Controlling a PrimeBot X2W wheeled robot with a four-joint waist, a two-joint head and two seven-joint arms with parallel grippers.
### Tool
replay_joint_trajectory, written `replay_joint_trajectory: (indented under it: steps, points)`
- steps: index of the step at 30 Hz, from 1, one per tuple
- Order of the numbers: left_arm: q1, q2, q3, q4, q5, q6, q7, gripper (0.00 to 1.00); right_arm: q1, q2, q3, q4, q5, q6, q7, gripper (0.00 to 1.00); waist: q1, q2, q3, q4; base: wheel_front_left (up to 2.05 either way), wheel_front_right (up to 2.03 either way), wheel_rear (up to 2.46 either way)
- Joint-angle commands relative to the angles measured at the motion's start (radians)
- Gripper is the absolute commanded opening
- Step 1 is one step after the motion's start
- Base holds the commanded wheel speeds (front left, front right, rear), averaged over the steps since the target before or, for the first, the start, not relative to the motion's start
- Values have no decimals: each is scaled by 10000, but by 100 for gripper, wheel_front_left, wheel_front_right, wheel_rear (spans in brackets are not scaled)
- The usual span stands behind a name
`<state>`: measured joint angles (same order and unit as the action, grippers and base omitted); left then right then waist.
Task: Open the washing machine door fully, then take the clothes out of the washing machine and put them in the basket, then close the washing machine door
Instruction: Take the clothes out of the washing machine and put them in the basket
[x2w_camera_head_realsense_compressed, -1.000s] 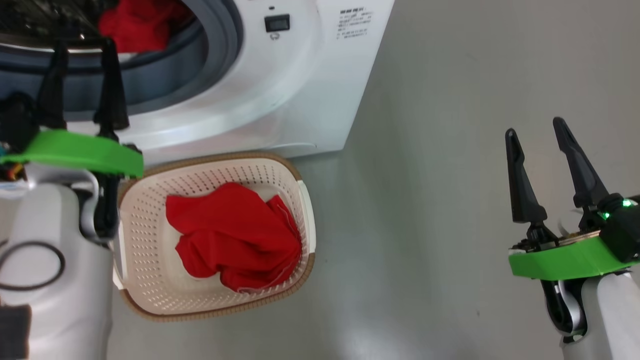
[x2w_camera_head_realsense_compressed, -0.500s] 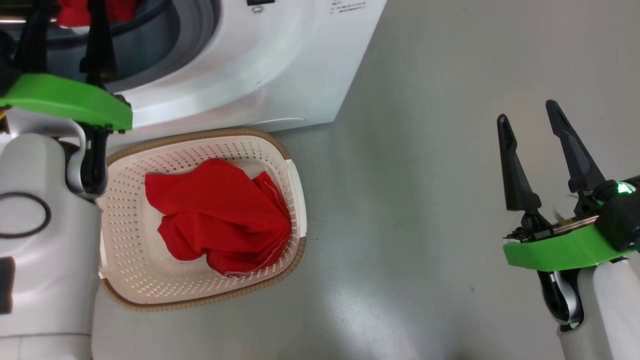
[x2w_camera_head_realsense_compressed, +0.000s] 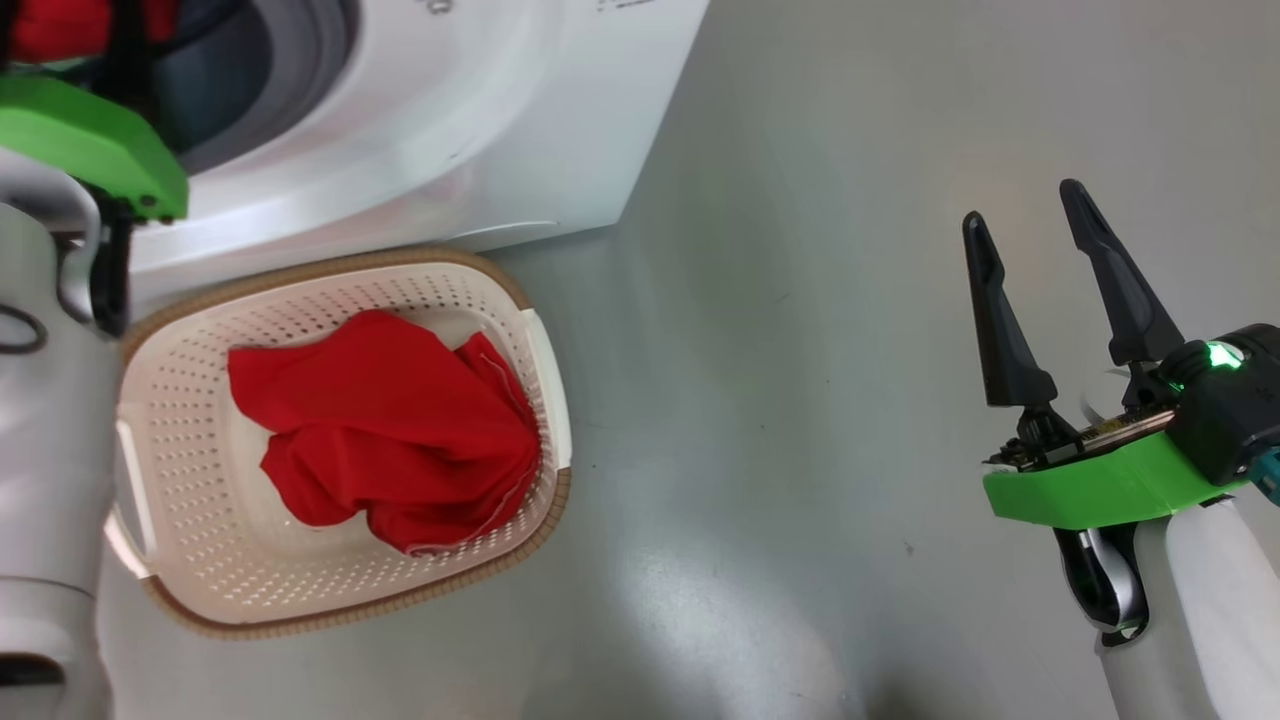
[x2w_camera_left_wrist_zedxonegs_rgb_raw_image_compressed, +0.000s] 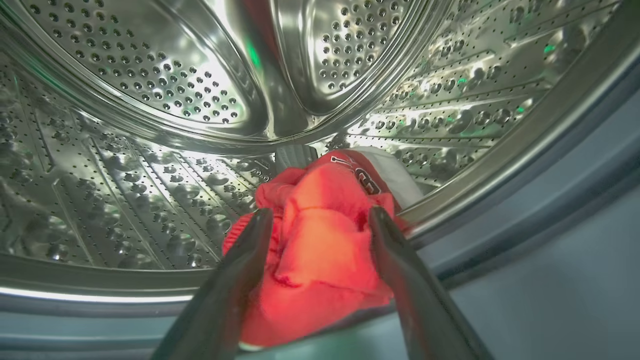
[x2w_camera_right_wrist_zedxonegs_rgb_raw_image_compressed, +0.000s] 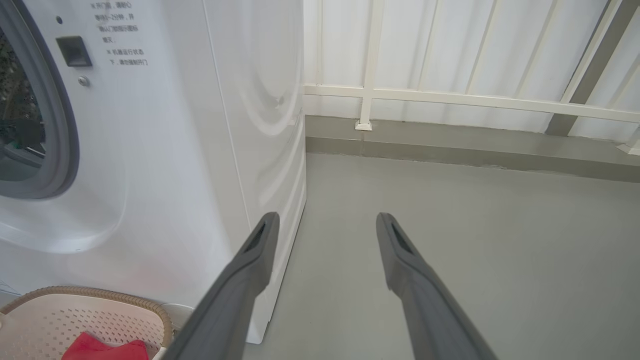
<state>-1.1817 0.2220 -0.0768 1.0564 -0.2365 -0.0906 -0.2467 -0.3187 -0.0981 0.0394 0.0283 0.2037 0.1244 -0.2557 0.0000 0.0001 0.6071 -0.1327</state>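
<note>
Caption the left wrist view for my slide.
Open left claw flanks red clothes lying in the steel drum.

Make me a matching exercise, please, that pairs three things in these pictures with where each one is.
1. basket
2. left hand
3. right hand

A. open, above the floor, away from the washer
B. on the floor by the washer, with a red garment in it
C. open in the drum, a finger on each side of the red clothes

Pairs: 1-B; 2-C; 3-A
</note>
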Motion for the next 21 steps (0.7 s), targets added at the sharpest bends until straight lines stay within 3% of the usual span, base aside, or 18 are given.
replay_joint_trajectory:
  steps: [1, 2, 3, 4, 5, 12, 21]
  points:
    - [-256, 614, 78, 41, 161, 229, -34, 100, -34, -18, 173, -195, 135, 63, -61, 100, 0, -1, 74, -129, 0, 0, 0]
    - [-346, 647, 51, 191, 204, 339, -38, 100, -43, 2, 162, -191, 148, 63, -61, 100, 0, -1, 84, -161, 0, 0, 0]
    - [-426, 677, 5, 342, 264, 449, -36, 80, -47, 31, 133, -182, 185, 63, -61, 100, 0, -1, 92, -186, 0, 0, 0]
    - [-500, 693, -31, 471, 305, 540, -38, 35, -52, 63, 103, -170, 238, 63, -61, 100, 0, -1, 99, -204, 0, 0, 0]
    - [-563, 696, -48, 592, 318, 608, -39, 0, -58, 81, 96, -160, 260, 63, -61, 100, 0, -1, 104, -215, 0, 0, 0]
    - [-758, 639, -105, 1019, 280, 839, -89, 0, -100, 148, 72, -65, 282, 63, -61, 100, 0, -1, 62, -193, 0, 0, 0]
    - [-381, 469, 344, 544, -283, 733, -144, 0, -100, 165, 85, 46, 293, 63, -61, 100, 0, -1, -196, 26, 0, 0, 0]
